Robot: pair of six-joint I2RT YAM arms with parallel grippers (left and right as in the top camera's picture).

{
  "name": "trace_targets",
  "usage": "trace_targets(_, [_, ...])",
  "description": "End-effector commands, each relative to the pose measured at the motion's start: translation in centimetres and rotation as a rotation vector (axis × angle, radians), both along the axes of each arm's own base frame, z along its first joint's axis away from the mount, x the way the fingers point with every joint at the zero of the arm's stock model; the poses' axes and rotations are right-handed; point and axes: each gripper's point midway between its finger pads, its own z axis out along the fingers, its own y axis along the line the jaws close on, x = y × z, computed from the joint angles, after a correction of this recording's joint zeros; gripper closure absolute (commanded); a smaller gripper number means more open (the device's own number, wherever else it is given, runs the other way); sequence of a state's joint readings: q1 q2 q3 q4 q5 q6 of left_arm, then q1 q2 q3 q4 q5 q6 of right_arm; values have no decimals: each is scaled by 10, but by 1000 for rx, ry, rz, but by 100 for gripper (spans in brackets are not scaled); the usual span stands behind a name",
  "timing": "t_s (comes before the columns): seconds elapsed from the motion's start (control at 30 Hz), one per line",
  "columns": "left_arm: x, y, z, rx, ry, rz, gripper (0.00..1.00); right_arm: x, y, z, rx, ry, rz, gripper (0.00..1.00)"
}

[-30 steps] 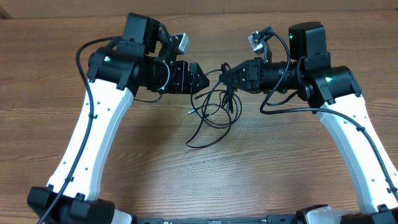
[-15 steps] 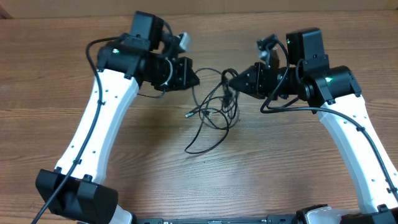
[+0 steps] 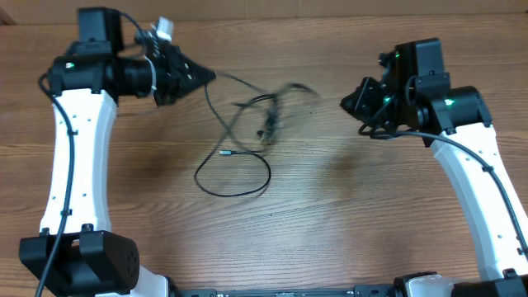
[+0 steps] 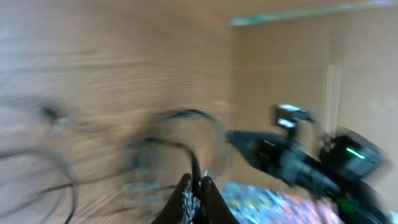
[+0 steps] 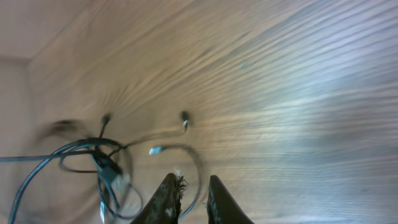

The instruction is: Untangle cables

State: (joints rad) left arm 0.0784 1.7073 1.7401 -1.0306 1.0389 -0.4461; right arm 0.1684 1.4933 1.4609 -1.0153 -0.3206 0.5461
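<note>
1. Closest to the robot's side of the wooden bench point(image 3: 330, 235), one thin black strand of the cables point(image 3: 266, 124) lies flat in an open loop. Its small plug point(image 3: 221, 153) rests just beyond the loop's left side.
2. Farther in, the rest of the cables form a loose knot of crossing strands around a small connector, lying between the two grippers. One strand at the knot's far right is motion-blurred, and I cannot tell whether it touches the wood.
3. The right gripper point(image 3: 346, 102) hangs to the right of the knot, well apart from it. In the right wrist view its fingers stand apart with a thin cord showing behind the gap between them but no cord in their grasp. The bundle lies beyond them, off to the left of that view.
4. Farthest back, the left gripper point(image 3: 208, 77) is clamped on a single strand. From its tip the cord runs right and then curves down into the knot. The left wrist view is heavily blurred, yet it shows the two tips pressed together with a thin black cord rising from between them.
</note>
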Motion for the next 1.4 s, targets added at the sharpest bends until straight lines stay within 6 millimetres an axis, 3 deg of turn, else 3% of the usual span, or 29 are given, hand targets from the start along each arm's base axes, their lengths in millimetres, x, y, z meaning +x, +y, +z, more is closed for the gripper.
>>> trace_targets(0.0, [-31, -16, 83, -292, -269, -246, 96, 9, -18, 8, -60, -38, -65, 82])
trace_targets(0.1, [-29, -16, 85, -300, -246, -237, 96, 7, -18, 7, -60, -29, -64, 79])
trace_targets(0.2, [-33, -23, 86, -313, -238, -261, 96, 4, -13, 7, -33, -19, -44, 66])
trace_targets(0.37, [-40, -45, 89, -322, -251, -326, 96, -1, 10, 15, 55, -34, 65, 52])
trace_targets(0.5, [-39, -59, 78, -286, -156, -295, 96, -8, 34, 22, 95, -65, 181, 38])
trace_targets(0.63, [-38, -73, 69, -229, -146, -283, 96, -16, 56, 20, 96, -64, 242, 39])
trace_targets(0.9, [-33, -81, 36, -75, -62, -195, 96, -25, 97, 21, 115, -88, 338, 42])
trace_targets(0.97, [-34, -83, 36, -77, -61, -202, 96, -24, 103, 24, 128, -95, 338, 44])
trace_targets(1.17, [-37, -85, 38, -96, -45, -211, 96, -24, 113, 28, 137, -121, 359, 63])
trace_targets(1.37, [-42, -88, 42, -123, -40, -237, 96, -14, 120, 12, 132, -88, 327, 72])
